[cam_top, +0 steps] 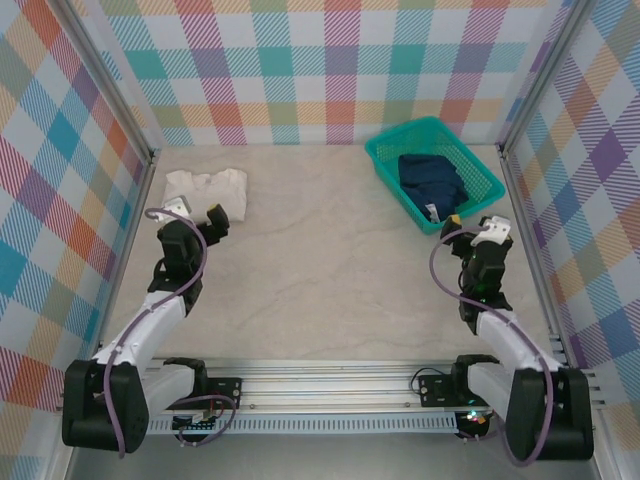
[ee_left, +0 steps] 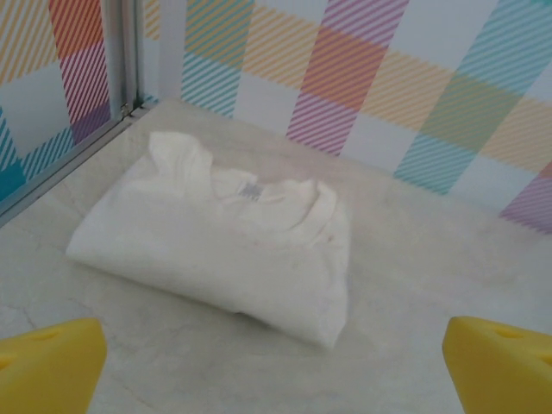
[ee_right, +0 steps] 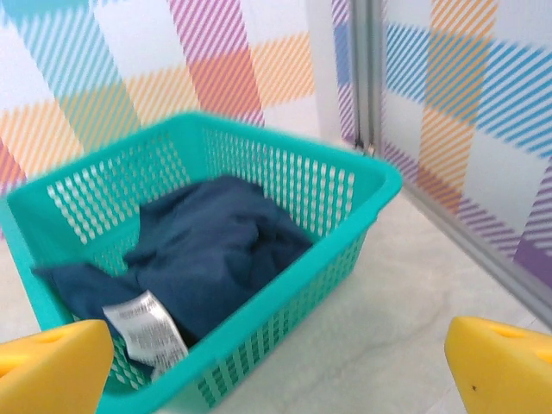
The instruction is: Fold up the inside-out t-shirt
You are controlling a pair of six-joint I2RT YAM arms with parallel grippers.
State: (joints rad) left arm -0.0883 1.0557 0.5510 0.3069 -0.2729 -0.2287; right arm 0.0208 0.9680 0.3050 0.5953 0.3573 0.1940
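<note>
The inside-out t-shirt (cam_top: 432, 180) is dark navy and lies crumpled in a teal basket (cam_top: 471, 151) at the back right. In the right wrist view the t-shirt (ee_right: 207, 250) fills the basket (ee_right: 294, 272), and its white label (ee_right: 145, 332) hangs at the near corner. My right gripper (cam_top: 475, 225) hovers just in front of the basket, open, with nothing between its yellow fingertips (ee_right: 500, 362). My left gripper (cam_top: 192, 212) is at the far left, open and empty, facing a folded white shirt.
A folded white shirt (cam_top: 207, 188) lies at the back left near the wall (ee_left: 224, 250). Checked walls and metal posts close in the table (cam_top: 330, 270) on three sides. Bare tabletop spreads between the two arms.
</note>
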